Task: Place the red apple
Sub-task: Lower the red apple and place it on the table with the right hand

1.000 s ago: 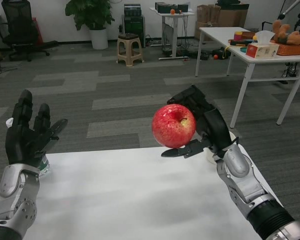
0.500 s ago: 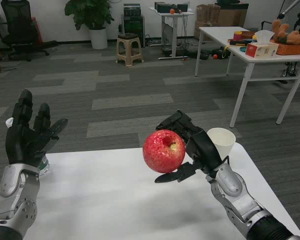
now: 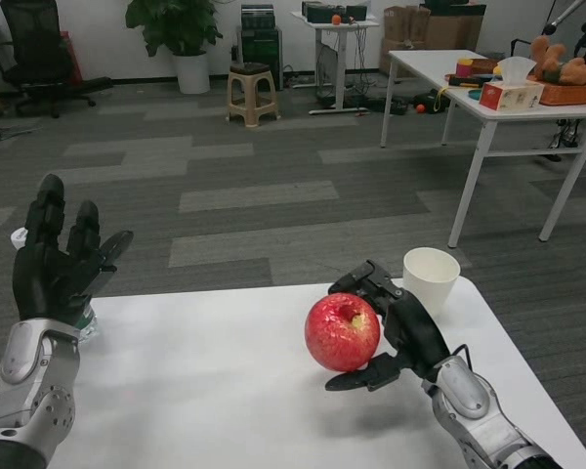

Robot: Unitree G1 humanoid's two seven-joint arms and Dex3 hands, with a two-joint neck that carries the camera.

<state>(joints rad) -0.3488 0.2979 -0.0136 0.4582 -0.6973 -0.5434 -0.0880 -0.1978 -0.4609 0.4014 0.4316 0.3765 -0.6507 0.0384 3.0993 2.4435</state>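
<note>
Head view: over the last second the right hand [image 3: 402, 330] has carried the glossy red apple [image 3: 343, 332] down from well above the white table [image 3: 215, 391] to just over its surface, drifting first toward nine o'clock and then back toward three. That drop suggests the placing is nearly done; what remains is probably the set-down and release. The apple now sits a little to the three o'clock side of the table's middle, stem end up, and whether it already touches the tabletop I cannot tell. The right hand grips it from the three o'clock side, fingers curled over the top and back, thumb tucked beneath. A white paper cup [image 3: 430, 277] stands close by at about two o'clock from the apple. The left hand [image 3: 57, 266] waits raised at the table's nine o'clock edge, fingers spread and holding nothing, unchanged from before.
</note>
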